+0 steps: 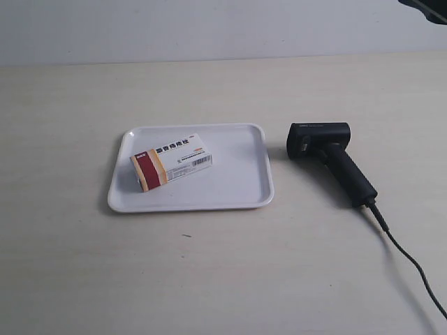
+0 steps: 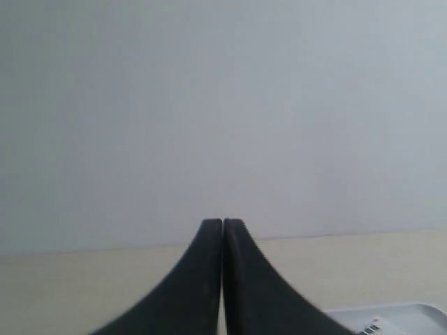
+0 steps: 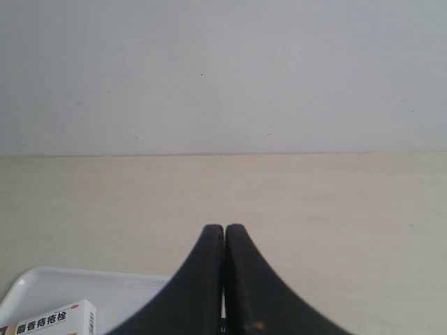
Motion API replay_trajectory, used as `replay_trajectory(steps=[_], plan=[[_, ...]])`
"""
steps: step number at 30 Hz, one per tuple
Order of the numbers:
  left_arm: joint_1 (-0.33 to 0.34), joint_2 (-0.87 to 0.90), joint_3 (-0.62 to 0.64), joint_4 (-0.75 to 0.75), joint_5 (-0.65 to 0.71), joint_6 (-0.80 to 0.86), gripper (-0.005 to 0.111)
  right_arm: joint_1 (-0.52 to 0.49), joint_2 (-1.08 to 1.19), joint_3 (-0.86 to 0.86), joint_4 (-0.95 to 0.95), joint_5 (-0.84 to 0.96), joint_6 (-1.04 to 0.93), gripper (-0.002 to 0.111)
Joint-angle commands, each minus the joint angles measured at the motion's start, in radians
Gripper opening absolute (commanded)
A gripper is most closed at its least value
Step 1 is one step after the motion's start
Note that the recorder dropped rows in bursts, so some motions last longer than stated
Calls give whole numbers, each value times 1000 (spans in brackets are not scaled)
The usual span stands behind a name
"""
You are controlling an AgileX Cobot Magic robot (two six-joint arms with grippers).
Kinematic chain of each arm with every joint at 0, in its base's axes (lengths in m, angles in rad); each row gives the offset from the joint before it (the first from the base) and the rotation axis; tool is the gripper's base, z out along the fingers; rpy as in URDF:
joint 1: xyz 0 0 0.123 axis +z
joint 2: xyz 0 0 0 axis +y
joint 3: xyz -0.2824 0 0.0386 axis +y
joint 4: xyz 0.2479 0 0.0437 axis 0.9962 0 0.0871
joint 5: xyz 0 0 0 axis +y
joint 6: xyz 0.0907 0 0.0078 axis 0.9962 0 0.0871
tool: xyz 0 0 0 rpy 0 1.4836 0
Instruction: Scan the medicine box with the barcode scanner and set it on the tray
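The medicine box [image 1: 171,162], white with a dark red and tan end, lies flat inside the white tray [image 1: 244,188] at mid-table. The black barcode scanner [image 1: 334,158] lies on its side on the table to the tray's right, its thin cable [image 1: 412,262] trailing toward the lower right corner. In the left wrist view my left gripper [image 2: 223,222] is shut with nothing in it, and a corner of the tray [image 2: 412,315] shows beside it. My right gripper [image 3: 224,227] is likewise shut and empty, with the tray [image 3: 84,283] and the box [image 3: 59,319] beside it.
The pale wooden table [image 1: 84,98] ends at a plain grey wall [image 1: 209,28] at the back. A dark piece of an arm [image 1: 426,10] shows at the exterior view's top right corner.
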Motion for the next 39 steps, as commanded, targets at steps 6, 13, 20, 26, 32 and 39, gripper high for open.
replay_trajectory(steps=[6, 13, 20, 26, 32, 39], plan=[[0, -8, 1, -217, 184, 232, 3, 2, -5, 3, 0, -17, 4, 1], [3, -10, 1, -781, 289, 848, 3, 2, -5, 3, 0, -17, 4, 1], [3, -61, 1, -821, 317, 867, 3, 2, -5, 3, 0, -17, 4, 1], [3, -61, 1, -846, 356, 902, 3, 2, -5, 3, 0, -17, 4, 1], [3, -61, 1, -846, 385, 902, 3, 2, -5, 3, 0, -17, 4, 1], [3, -61, 1, -846, 385, 902, 3, 2, -5, 3, 0, 9, 4, 1]])
